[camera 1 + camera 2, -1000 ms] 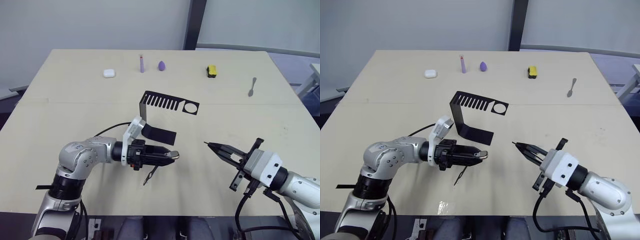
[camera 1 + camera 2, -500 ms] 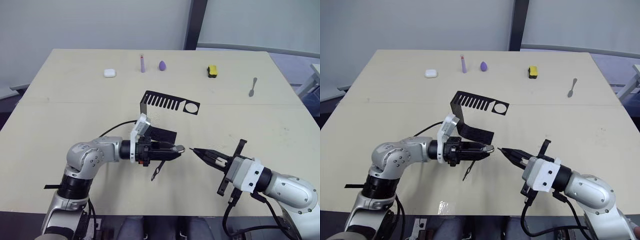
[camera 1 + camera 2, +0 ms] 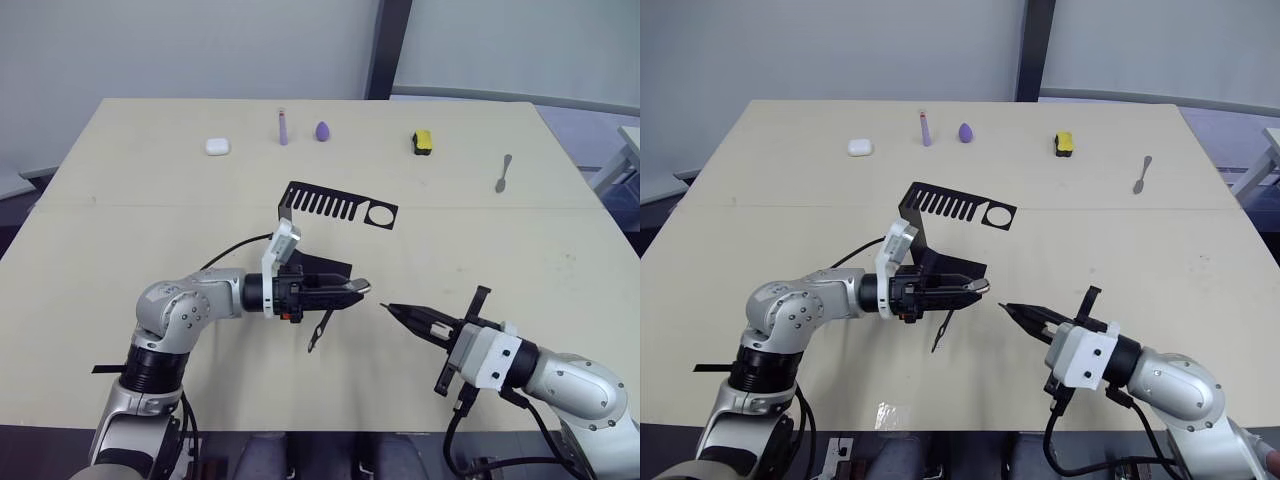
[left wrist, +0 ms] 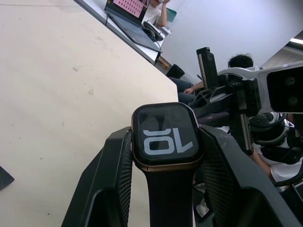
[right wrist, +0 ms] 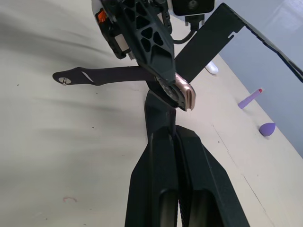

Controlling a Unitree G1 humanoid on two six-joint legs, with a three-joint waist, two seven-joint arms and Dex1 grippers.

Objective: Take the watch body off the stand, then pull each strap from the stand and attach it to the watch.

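Watch body (image 4: 166,137), one strap (image 3: 320,329) hanging from it, pinched in the left gripper (image 3: 352,288) above the table (image 3: 150,200), at 6 o'clock of the stand (image 3: 340,208); right gripper (image 3: 392,309), fingers pressed together, at its 5 o'clock

A pale wooden tabletop (image 3: 150,220) carries the black stand (image 3: 330,215) mid-table; along its far edge lie a white case (image 3: 218,146), purple stick (image 3: 283,128), purple drop (image 3: 323,131), yellow-and-black block (image 3: 423,143) and spoon (image 3: 503,173).
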